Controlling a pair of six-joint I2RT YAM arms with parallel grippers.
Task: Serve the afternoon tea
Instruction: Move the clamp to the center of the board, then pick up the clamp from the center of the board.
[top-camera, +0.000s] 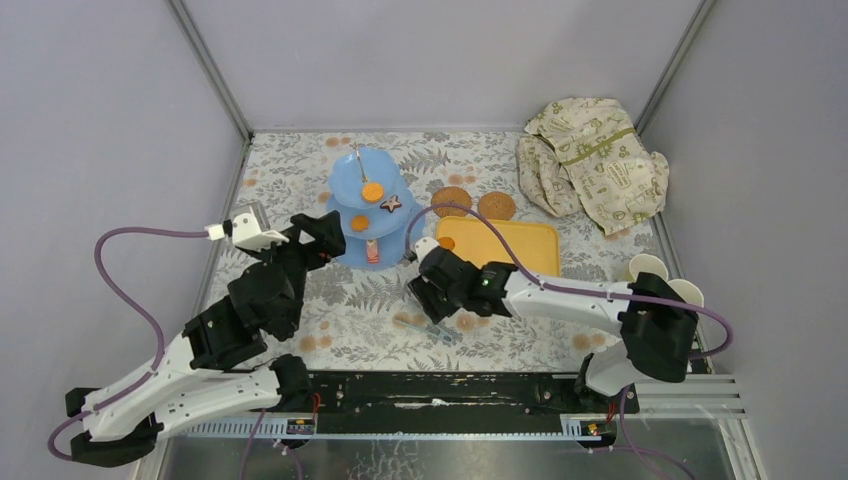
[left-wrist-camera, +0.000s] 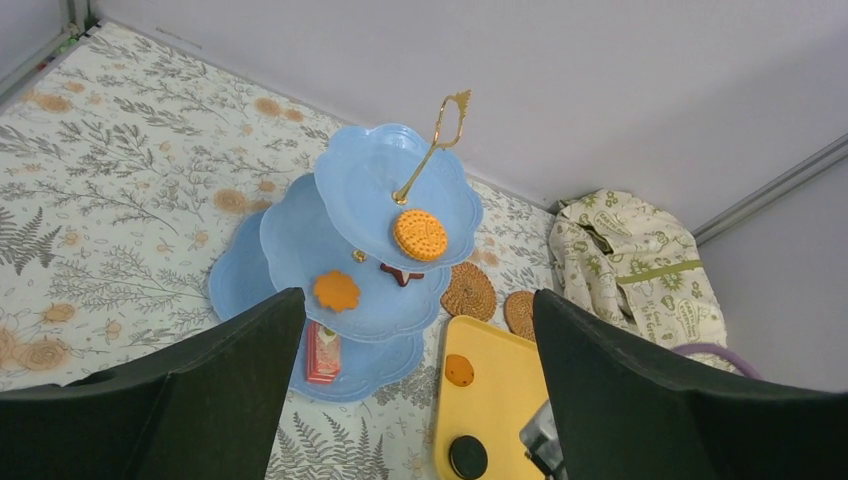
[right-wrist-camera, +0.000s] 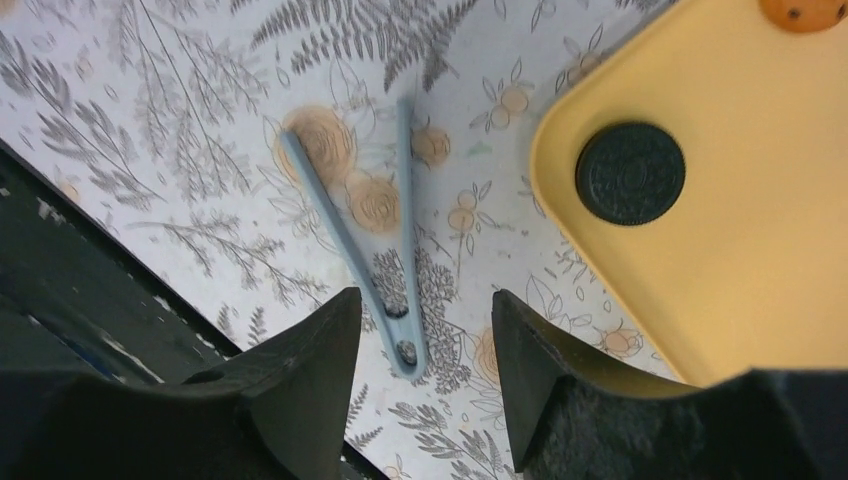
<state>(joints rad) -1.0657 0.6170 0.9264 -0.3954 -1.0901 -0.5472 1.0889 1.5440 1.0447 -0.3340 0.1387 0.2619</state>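
Note:
The light-blue three-tier stand (top-camera: 368, 205) (left-wrist-camera: 300, 240) stands at the back of the table. It carries a round orange biscuit (left-wrist-camera: 420, 234), a flower biscuit (left-wrist-camera: 336, 290), a dark star (left-wrist-camera: 400, 275) and a red slice (left-wrist-camera: 322, 352). Two woven coasters (top-camera: 452, 201) (top-camera: 496, 206) lie to its right. Two pale cups (top-camera: 648, 268) (top-camera: 688, 292) sit at the right edge. My left gripper (top-camera: 322, 238) (left-wrist-camera: 418, 300) hangs open and empty, just left of the stand. My right gripper (top-camera: 425, 285) (right-wrist-camera: 425, 300) is open above the table, with nothing gripped.
Grey-blue tongs (right-wrist-camera: 370, 240) (top-camera: 440, 330) lie on the table, their joined end under my right gripper's open fingers. The yellow tray (top-camera: 520, 245) (right-wrist-camera: 740, 260) holds a black biscuit (right-wrist-camera: 630, 172) and an orange one (left-wrist-camera: 459, 370). A cream cloth (top-camera: 592, 160) is heaped at the back right.

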